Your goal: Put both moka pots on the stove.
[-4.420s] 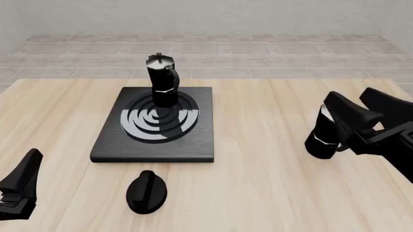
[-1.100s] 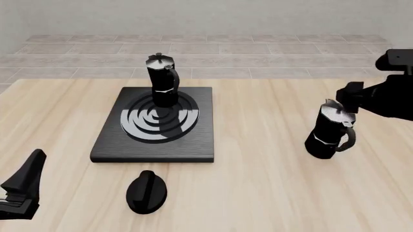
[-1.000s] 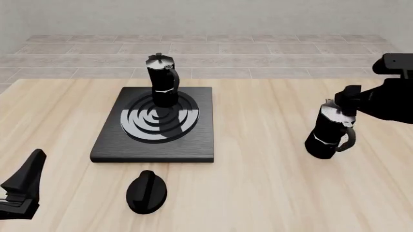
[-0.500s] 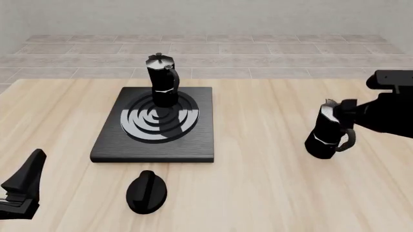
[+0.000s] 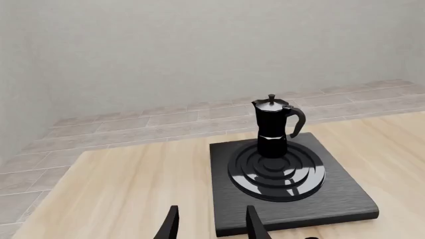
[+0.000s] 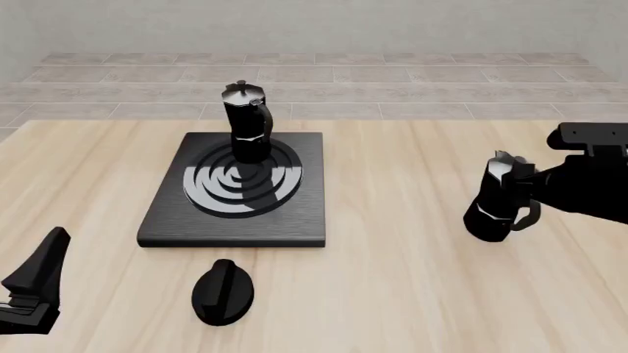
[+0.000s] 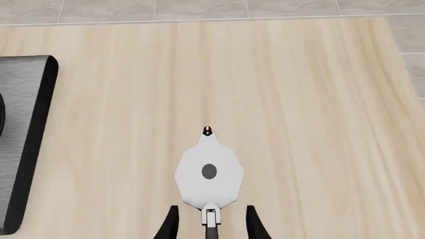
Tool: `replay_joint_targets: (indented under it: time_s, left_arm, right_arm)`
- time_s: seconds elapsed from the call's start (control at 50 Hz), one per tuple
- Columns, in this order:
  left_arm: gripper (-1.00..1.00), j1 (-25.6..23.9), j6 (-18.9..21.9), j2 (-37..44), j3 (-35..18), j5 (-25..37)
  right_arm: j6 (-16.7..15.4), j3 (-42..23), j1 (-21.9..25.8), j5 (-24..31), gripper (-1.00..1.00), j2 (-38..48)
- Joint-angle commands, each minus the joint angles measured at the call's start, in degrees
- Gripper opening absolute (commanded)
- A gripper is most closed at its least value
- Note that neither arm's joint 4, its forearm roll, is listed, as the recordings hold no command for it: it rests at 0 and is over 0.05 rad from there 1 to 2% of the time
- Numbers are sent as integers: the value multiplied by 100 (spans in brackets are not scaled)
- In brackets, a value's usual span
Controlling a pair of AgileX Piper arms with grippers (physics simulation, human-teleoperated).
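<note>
One moka pot (image 6: pixel 245 121) stands upright at the back of the stove (image 6: pixel 235 213), on the ring burner; the left wrist view shows this moka pot (image 5: pixel 272 127) on the stove (image 5: pixel 332 199) too. The other moka pot (image 6: pixel 496 202) stands on the table at the right, well apart from the stove. My right gripper (image 6: pixel 525 176) hovers at its top, open. From above, its silvery lid (image 7: pixel 208 172) shows, and the right gripper (image 7: pixel 210 226) has its fingers either side of the handle without touching it. My left gripper (image 6: pixel 44 261) is at the near left, open and holding nothing.
A black oval knob with a ridge (image 6: pixel 223 292) lies on the table just in front of the stove. In the right wrist view, the stove's edge (image 7: pixel 27 139) sits away from the pot. A tiled floor lies beyond the table's far edge.
My right gripper, which rose off the right pot earlier, has come down and toward the pot's handle side over the last second. Both pots and the left arm have stayed put.
</note>
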Motion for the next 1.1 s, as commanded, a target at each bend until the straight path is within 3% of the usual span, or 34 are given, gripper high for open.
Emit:
replay_joint_targets:
  time_s: [0.02,0.7,0.72,1.1]
  left_arm:
    - [100,-6,14,-10,0,14]
    - [100,-40,85,91,1,-53]
    - [100,-40,86,97,1,-57]
    - [100,-34,85,89,0,-55]
  right_arm:
    - [4,111,-17,-203,100,211]
    - [98,543,18,-653,100,437]
    - [19,539,-36,-685,-100,433]
    - [-421,781,223,-874,-100,-176]
